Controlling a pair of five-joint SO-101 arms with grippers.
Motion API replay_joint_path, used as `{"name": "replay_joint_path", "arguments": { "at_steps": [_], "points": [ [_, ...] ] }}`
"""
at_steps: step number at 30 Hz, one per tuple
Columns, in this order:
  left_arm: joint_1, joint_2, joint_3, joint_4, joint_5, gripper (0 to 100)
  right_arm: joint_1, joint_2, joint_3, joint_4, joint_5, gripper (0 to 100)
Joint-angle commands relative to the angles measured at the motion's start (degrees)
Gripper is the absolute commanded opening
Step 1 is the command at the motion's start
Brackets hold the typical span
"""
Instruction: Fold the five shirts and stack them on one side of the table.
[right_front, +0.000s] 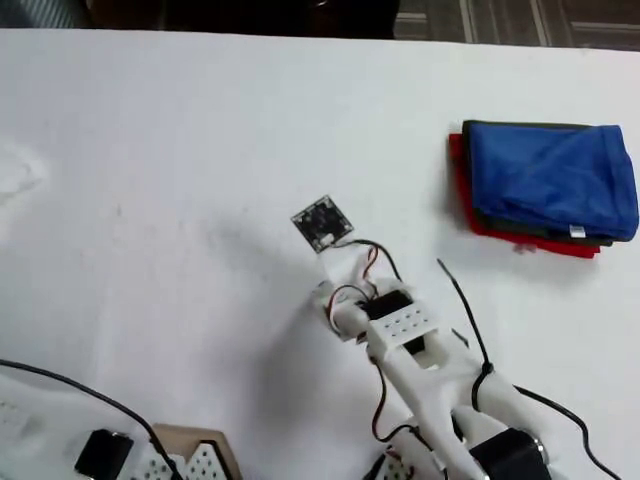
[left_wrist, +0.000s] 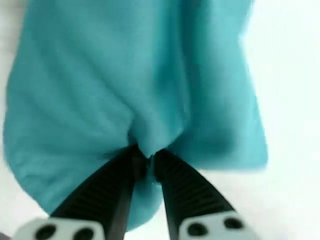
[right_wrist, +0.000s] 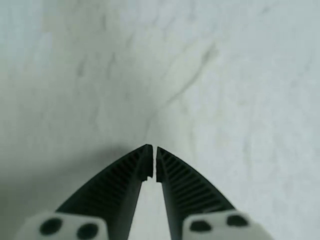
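One stack (right_front: 545, 185) on the desk (right_front: 180, 150): three folded shirts, blue over dark over red. Left gripper (left_wrist: 145, 154) pinches one teal shirt (left_wrist: 125, 75); right gripper (right_wrist: 152, 150) closed, empty.

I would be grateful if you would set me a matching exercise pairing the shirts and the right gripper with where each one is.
1. blue shirt
2. red shirt
3. teal shirt
4. right gripper

A. pinched in the left gripper
B. shut above the bare table
C. top of the stack
D. bottom of the stack

Pairs: 1-C, 2-D, 3-A, 4-B.
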Motion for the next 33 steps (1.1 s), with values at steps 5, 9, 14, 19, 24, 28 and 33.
{"name": "replay_joint_path", "arguments": {
  "at_steps": [5, 9, 14, 19, 24, 28, 33],
  "points": [
    [13.80, -0.26, -16.13, 25.85, 10.81, 3, -0.40, 0.13, -1.67, -0.84, 0.00, 2.4],
    [22.68, -0.35, -22.64, 33.76, 15.03, 3, -0.13, 0.13, -1.67, -0.84, -0.44, 2.3],
    [31.47, -6.07, -23.08, 33.67, 16.79, 3, 0.13, 0.13, -1.67, -2.15, -0.53, 2.1],
    [39.74, -16.18, -22.99, 33.67, 16.88, 3, 0.13, 0.13, -1.49, -2.51, -0.53, 2.1],
    [47.56, -27.16, -22.99, 33.67, 16.88, 3, 0.13, 0.13, -1.49, -2.51, -0.53, 2.1],
    [55.12, -34.11, -22.99, 33.67, 16.88, 3, 0.13, 0.13, -1.49, -2.51, -0.53, 2.1],
    [63.21, -38.33, -22.99, 33.67, 20.13, 3, 0.13, 0.13, -1.49, -2.51, -0.53, 2.1]
  ]
}}
